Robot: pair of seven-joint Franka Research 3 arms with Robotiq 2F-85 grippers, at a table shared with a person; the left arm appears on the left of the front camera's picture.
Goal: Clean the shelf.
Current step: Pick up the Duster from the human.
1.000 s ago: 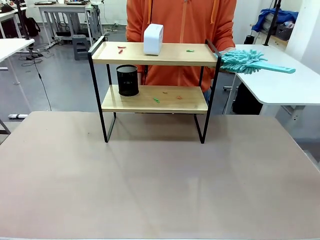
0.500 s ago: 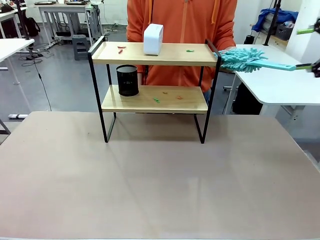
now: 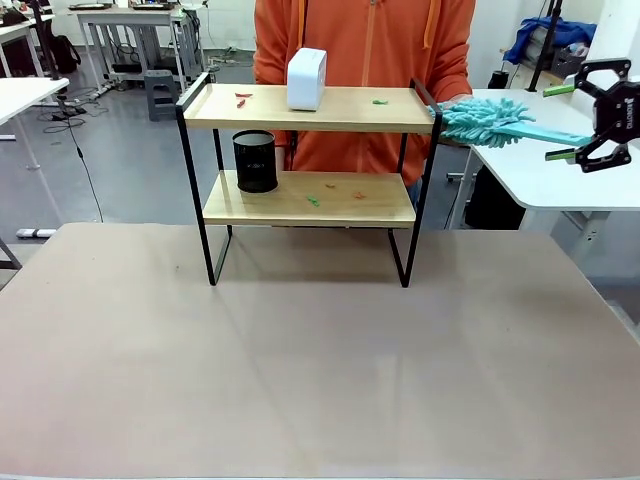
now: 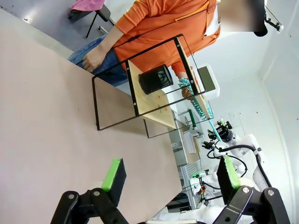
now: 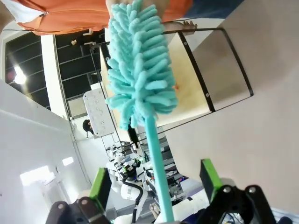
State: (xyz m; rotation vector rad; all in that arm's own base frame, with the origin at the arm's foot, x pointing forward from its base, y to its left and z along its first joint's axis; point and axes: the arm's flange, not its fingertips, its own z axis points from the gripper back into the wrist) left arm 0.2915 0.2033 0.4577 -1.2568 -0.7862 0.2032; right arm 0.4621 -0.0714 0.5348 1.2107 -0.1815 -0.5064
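Hovering well above the tan table (image 4: 42,93), your left pincer (image 4: 170,175) is standing with its green pads wide apart and nothing between them. The shelf (image 3: 360,106) is waiting well ahead of it, at the far side of the table, with a person in an orange top (image 3: 360,40) standing right behind.

Nothing is looking cleaned yet. On the shelf, a black mesh cup (image 3: 255,160) is sitting at the left end of the lower board, a white box (image 3: 306,78) is standing on the upper board, and small red and green scraps (image 3: 240,99) are lying on both boards.

Off the shelf's right end, a teal duster (image 3: 485,120) is being held out over the neighbouring white table, its fluffy head nearest the shelf and its thin handle pointing away. Your right pincer (image 3: 562,122) is arriving at that handle: in the right wrist view the handle is running straight between the two green pads, which are standing fully apart and, as far as one can tell, not touching it.

So you are only collecting the tool, in my judgement. Closing on the handle, taking it over, and sweeping the scraps off both boards, around the cup and box, are all waiting to be done.
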